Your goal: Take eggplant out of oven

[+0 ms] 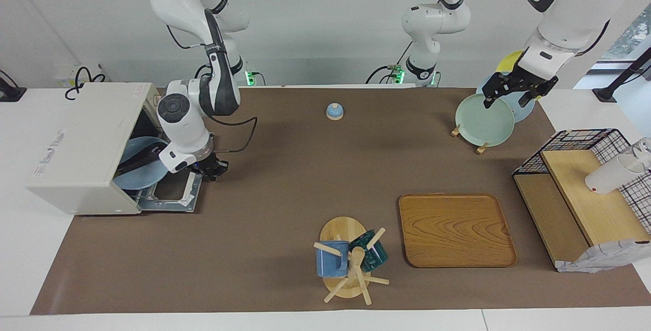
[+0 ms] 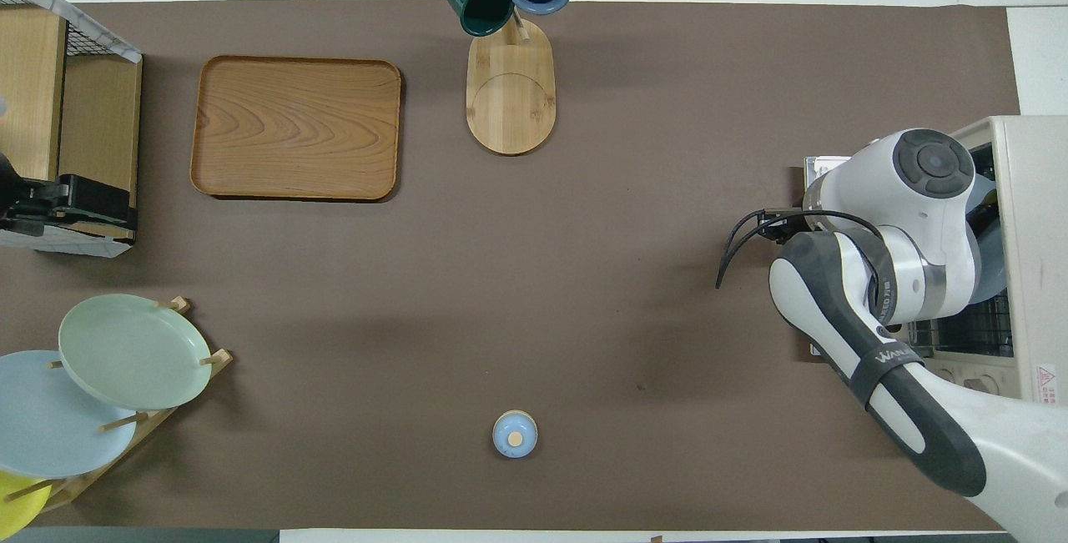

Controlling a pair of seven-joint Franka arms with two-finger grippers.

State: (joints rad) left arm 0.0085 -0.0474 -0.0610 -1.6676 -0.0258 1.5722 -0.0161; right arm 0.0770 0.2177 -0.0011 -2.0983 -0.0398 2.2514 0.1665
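The off-white oven [image 1: 86,143] stands at the right arm's end of the table, its door [image 1: 173,196] lying open and flat. A light blue plate [image 1: 137,176] sticks halfway out of the oven mouth. The dark, slender eggplant [image 1: 138,162] lies across it. My right gripper [image 1: 207,167] hangs shut just past the open door's outer edge; its wrist hides whether it touches anything. In the overhead view the right arm covers the oven [image 2: 1030,234] mouth. My left gripper [image 1: 516,89] waits open high up by the basket shelf.
A plate rack [image 1: 483,120] with green, blue and yellow plates stands at the left arm's end, beside a black wire basket shelf [image 1: 585,188] holding a white cup [image 1: 610,174]. A wooden tray [image 1: 456,229], a mug tree [image 1: 351,260] and a small blue dome [image 1: 334,111] occupy the mat.
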